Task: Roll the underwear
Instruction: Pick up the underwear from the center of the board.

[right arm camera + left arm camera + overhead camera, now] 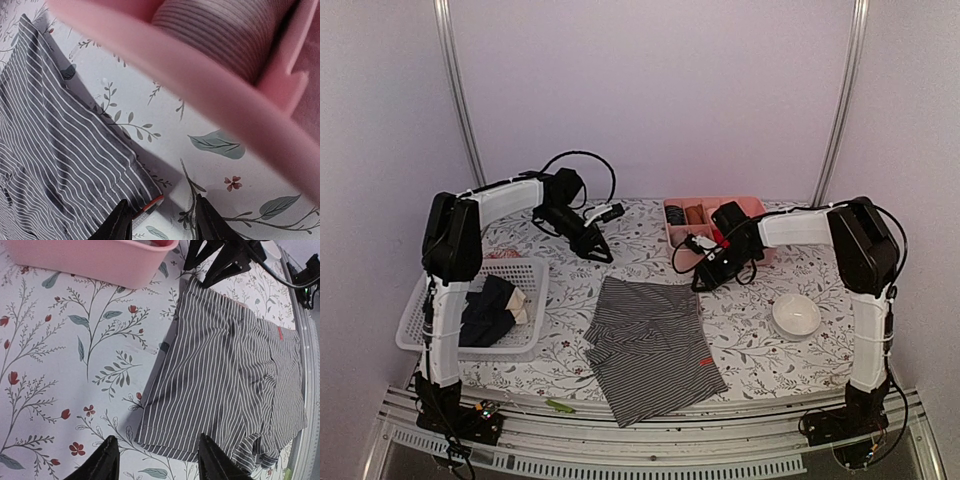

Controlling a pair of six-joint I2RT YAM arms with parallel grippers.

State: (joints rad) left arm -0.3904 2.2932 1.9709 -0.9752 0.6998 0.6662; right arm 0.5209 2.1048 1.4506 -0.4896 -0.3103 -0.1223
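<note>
A grey-and-white striped underwear [650,345] lies flat in the middle of the table. My left gripper [600,250] hovers open over its far left edge; in the left wrist view the striped underwear [225,370] has its hem just ahead of the left gripper [160,462], nothing between the fingers. My right gripper [705,280] is open at the far right corner. In the right wrist view the red-trimmed corner of the underwear [65,150] lies by the left finger of the right gripper [164,222]. More underwear, black and tan [495,305], sits in the basket.
A white mesh basket [525,270] stands at the left. A pink divided tray [750,207] at the back holds rolled garments [695,213], its rim [200,85] close above my right gripper. A white bowl [795,315] sits at the right.
</note>
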